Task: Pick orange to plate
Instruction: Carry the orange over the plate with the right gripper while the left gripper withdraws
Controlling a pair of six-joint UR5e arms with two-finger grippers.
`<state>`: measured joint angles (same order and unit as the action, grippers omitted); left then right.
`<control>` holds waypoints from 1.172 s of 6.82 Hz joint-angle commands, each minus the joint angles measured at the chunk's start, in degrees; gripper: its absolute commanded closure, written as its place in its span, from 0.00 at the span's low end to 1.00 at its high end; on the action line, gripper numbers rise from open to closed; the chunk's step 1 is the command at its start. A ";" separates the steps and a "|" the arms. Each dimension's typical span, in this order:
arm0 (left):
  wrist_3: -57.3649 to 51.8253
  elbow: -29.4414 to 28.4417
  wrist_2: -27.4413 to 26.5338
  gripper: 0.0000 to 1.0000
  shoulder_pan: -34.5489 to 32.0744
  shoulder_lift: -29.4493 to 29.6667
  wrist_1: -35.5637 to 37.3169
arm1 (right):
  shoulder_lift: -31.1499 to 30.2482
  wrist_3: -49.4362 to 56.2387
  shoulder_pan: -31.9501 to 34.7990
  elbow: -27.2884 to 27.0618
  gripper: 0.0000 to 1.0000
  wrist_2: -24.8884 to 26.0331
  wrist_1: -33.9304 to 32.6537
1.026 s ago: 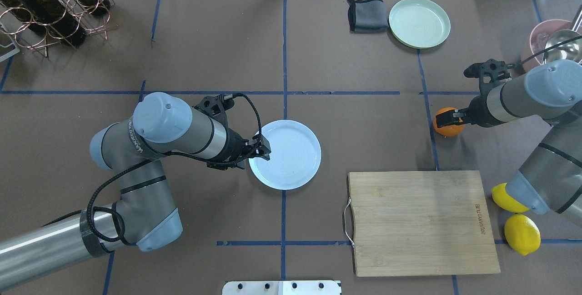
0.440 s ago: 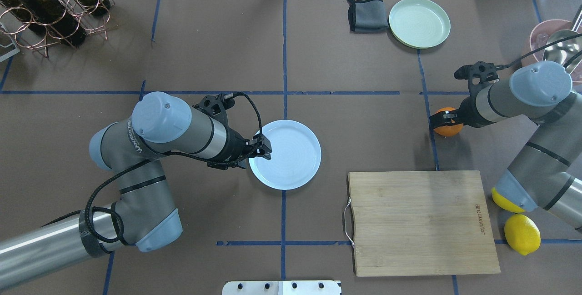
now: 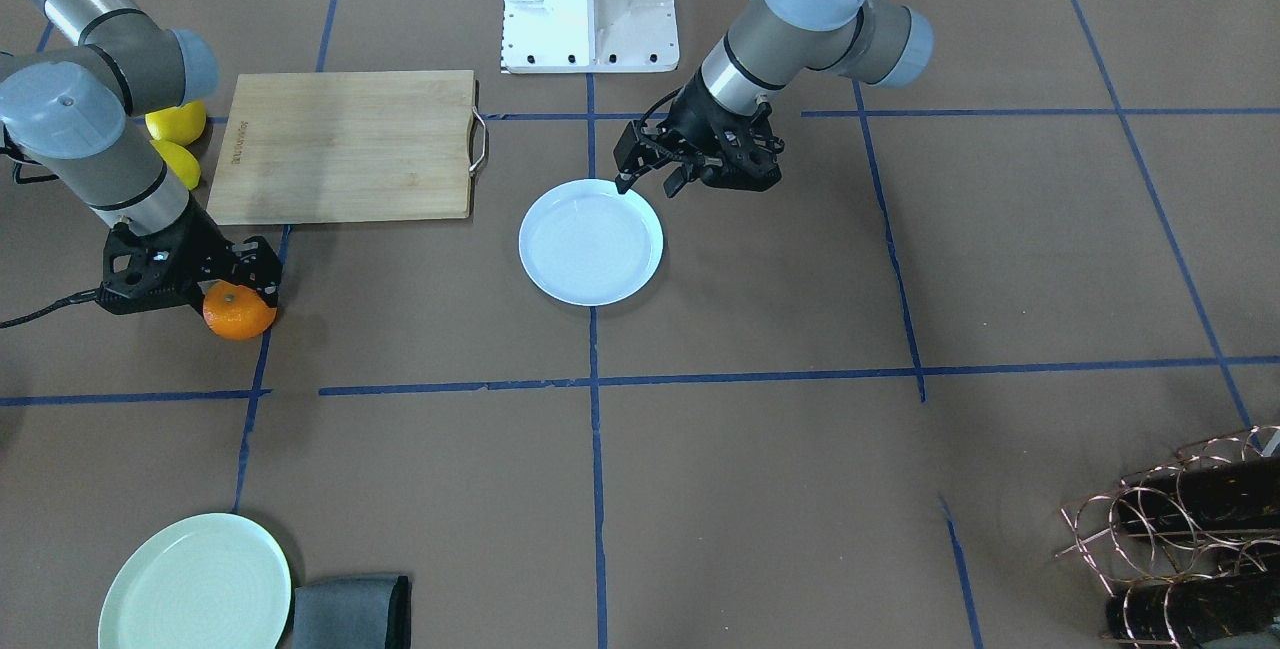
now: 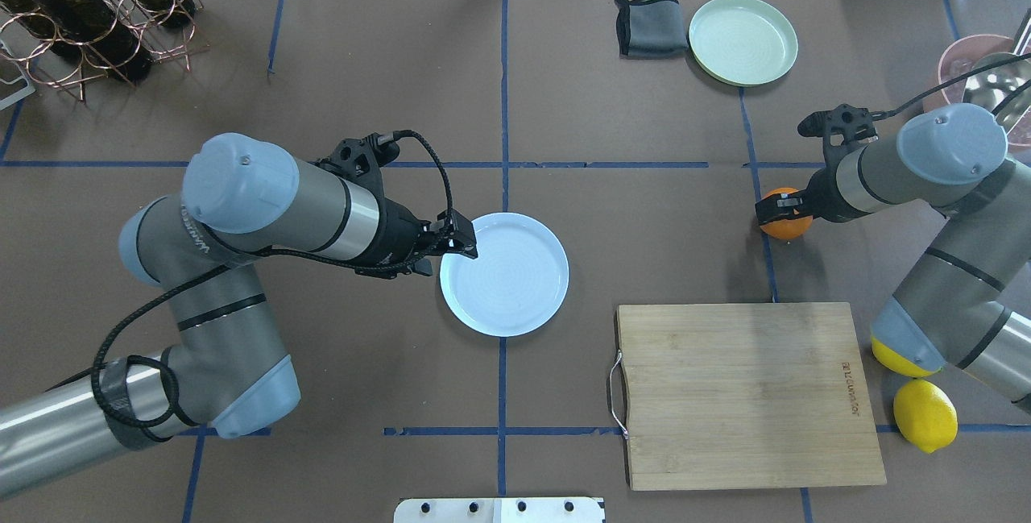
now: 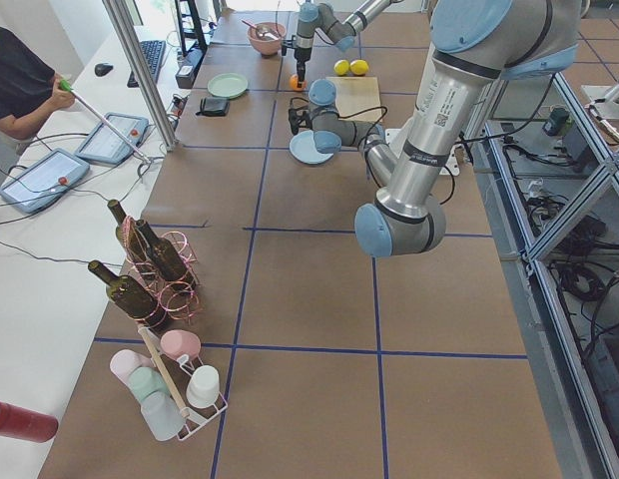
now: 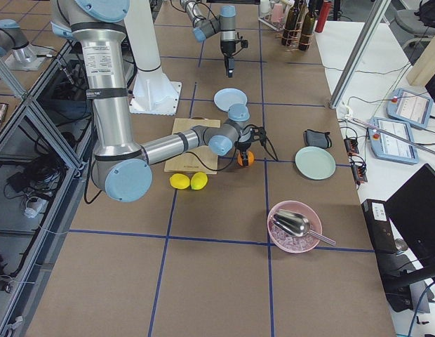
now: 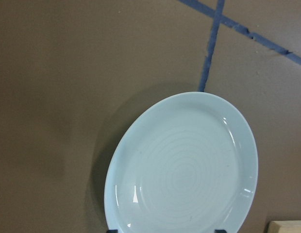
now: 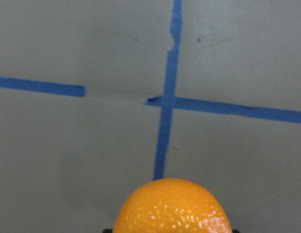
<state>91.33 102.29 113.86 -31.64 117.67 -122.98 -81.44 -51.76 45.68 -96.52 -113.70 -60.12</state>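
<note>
Right hand (image 4: pixel 777 206): positioned directly over the orange (image 3: pixel 240 314), its two black fingers reaching down on either side of the fruit's upper half; whether they press on the skin or merely stand beside it cannot be told, so the grip is unconfirmed. The orange sits immediately beneath this hand, beside a blue tape line on the counter (image 4: pixel 644 209); in the right wrist view its top fills the lower centre. Orientation of the orange: a dark dimple shows on its upper face in the front-facing view, so the stem end points roughly upward; the body is round and no long axis can be made out.

Left hand (image 3: pixel 648 185): released and holding nothing; its fingertips (image 3: pixel 623 181) stand apart, and the hand hangs over the near rim of the plate (image 4: pixel 515 313). The plate lies flat, just below and forward of this hand, and well apart from the right hand, toward the robot's left of it; nothing lies on it.

Other items noted: a wooden cutting board (image 4: pixel 749 394) lies near the right hand, on the robot's side of it; two lemons (image 4: pixel 925 414) lie further back, by the right arm's elbow; a green plate (image 4: pixel 743 39) and a folded dark cloth (image 4: pixel 648 23) lie well beyond the right hand, away from the robot.
</note>
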 commanded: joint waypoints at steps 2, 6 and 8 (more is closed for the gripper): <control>-10.05 9.49 0.75 0.27 -6.66 -12.95 -0.33 | 15.62 -11.78 -5.47 -4.55 1.00 1.45 -14.52; -29.49 12.41 10.48 0.24 -18.86 -36.31 -12.73 | 24.74 -18.20 -20.27 -2.28 1.00 12.18 -16.87; -30.95 11.35 12.70 0.20 -19.60 -39.01 -17.38 | 31.75 -24.94 -21.68 6.04 1.00 12.36 -16.96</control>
<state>61.24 114.09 125.58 -50.58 80.06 -138.21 -53.54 -73.26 25.04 -94.93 -101.60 -77.03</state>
